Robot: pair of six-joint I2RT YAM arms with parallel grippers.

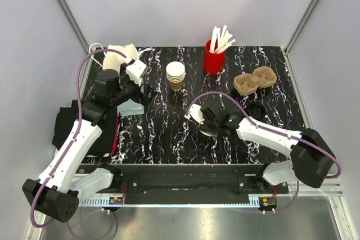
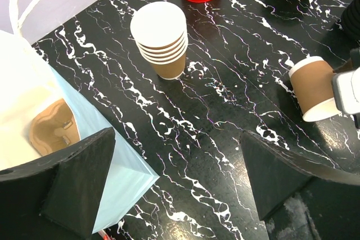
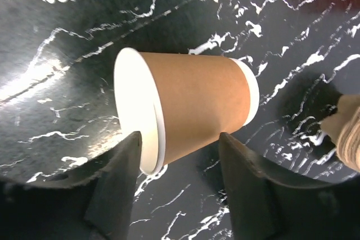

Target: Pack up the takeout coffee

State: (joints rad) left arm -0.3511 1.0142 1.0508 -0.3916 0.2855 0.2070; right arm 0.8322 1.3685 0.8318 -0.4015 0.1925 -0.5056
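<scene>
Cup [image 3: 191,108] sits tipped on its side, mid-table [image 1: 157,133], toward the near edge. Right gripper [image 3: 179,136] is over it with fingers partly apart, one at the white rim and the other against the brown wall. Whether they clamp it, I cannot tell. Left gripper [image 2: 177,139] hangs spread wide at far left, holding nothing, beside the bag [image 2: 22,99] and near the cup stack [image 2: 160,37].

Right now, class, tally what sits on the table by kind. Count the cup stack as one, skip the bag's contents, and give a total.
Loose cup: 1
Cup stack: 1
Red cup of sticks: 1
Stack of pulp carriers, two pockets: 1
Stack of black lids: 1
White bag: 1
Total: 6
</scene>
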